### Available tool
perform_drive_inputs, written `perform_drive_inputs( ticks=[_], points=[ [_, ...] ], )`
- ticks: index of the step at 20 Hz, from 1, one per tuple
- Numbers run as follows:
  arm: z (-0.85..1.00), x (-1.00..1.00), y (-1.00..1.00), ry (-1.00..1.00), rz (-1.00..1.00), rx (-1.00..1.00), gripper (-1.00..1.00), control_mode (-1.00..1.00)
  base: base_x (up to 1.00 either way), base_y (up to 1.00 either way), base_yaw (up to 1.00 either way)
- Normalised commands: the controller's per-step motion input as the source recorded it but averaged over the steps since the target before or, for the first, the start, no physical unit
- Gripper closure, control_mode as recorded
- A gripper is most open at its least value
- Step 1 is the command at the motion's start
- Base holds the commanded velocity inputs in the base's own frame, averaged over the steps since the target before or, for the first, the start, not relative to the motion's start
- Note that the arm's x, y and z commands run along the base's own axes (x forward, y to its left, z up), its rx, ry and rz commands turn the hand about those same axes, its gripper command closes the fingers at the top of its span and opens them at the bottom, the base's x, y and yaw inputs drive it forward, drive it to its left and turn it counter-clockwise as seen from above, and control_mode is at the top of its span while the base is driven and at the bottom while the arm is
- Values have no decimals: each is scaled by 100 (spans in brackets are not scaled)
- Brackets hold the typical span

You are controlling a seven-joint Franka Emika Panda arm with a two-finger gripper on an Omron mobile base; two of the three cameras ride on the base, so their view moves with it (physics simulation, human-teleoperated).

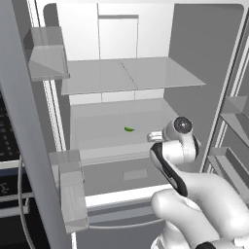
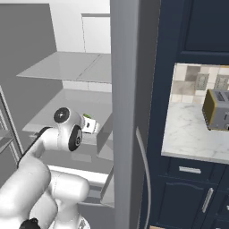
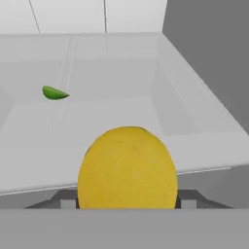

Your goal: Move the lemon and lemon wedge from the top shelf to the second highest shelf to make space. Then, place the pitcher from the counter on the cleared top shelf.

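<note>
One lemon (image 3: 127,168), yellow and large at the bottom of the hand view.

One green wedge (image 1: 129,129), lying near the middle of the second shelf (image 1: 97,127); the hand view has it toward the shelf's left side.

Two glass shelves inside the fridge: the top shelf (image 1: 146,73) and the second shelf below it.

Two door bins (image 1: 46,63) on the left door in the left base view, one high and one low (image 1: 73,194).

One toaster (image 2: 217,109), at the right edge of the counter (image 2: 188,134) in the right base view.

Two wall outlets (image 2: 202,81) above the counter's back edge.
</note>
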Motion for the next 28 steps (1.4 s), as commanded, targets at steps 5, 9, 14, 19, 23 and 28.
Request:
perform_drive_inputs(
  ticks=[5,9,14,19,23,28],
  points=[
    [-5,59,0,1,0,0,100,-100,0,0,0],
    [-15,51,-1,0,0,0,100,-100,0,0,0],
    [-33,54,-6,0,0,0,100,-100,0,0,0],
    [-42,51,-13,0,0,0,100,-100,0,0,0],
    [-35,56,-13,0,0,0,100,-100,0,0,0],
    [-17,64,-2,0,0,0,-100,-100,0,0,0]
  ],
)
